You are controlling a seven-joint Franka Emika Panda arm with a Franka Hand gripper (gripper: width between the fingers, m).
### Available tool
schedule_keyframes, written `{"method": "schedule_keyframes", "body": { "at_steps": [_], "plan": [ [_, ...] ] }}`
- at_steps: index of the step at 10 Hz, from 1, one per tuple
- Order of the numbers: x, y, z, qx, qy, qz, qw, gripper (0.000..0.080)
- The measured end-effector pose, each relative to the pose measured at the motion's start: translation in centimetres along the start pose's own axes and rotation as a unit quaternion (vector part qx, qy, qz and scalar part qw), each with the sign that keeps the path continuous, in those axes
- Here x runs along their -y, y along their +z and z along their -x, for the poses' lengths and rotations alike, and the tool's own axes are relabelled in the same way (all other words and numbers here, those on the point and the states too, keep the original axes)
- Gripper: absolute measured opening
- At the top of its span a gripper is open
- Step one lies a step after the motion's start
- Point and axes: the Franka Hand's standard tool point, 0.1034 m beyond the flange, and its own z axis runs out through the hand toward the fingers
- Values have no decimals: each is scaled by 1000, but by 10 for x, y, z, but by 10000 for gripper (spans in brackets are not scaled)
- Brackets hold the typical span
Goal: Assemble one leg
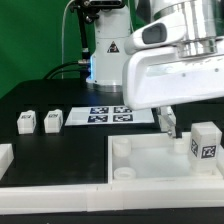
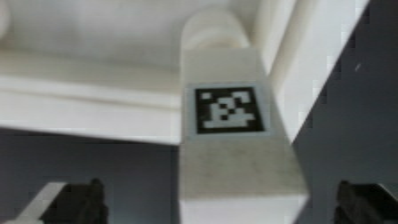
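Observation:
One leg (image 1: pixel 205 142), a white cuboid block with a black-and-white tag, stands at the near right corner of the large white tray-like part (image 1: pixel 150 165). In the wrist view this leg (image 2: pixel 231 130) lies straight between my fingers, with the tray's white wall behind it. My gripper (image 1: pixel 172 124) hangs low just beside the leg. It is open (image 2: pixel 217 205): the dark fingertips (image 2: pixel 71 203) stand apart from both sides of the leg, with gaps showing. Two more legs (image 1: pixel 25 122) (image 1: pixel 52 120) lie on the black table at the exterior view's left.
The marker board (image 1: pixel 108 113) lies flat behind the tray, in front of the arm's base. A white block (image 1: pixel 5 155) sits at the exterior view's left edge. A long white strip (image 1: pixel 60 190) runs along the front.

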Motion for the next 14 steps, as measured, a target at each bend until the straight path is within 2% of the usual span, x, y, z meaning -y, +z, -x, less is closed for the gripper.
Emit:
{"method": "schedule_keyframes", "body": {
  "at_steps": [1,3,5,6,8,9,10,11,12,13,14],
  "plan": [
    [-1,-4,-10,45,3,-7,999,649],
    [0,1,-11,131,3,-20,991,649],
    [-6,14,-11,125,4,-19,992,649],
    [-8,19,-2,133,10,-19,991,649],
    [0,26,11,148,30,-18,988,649],
    [-1,26,11,148,29,-18,988,649],
    [-1,26,11,148,29,-18,988,518],
    [-1,26,11,148,37,-17,988,518],
    [-1,26,11,148,45,-15,988,381],
    [-1,26,11,148,48,-15,988,290],
    [0,26,11,149,96,-9,984,290]
  ]
}}
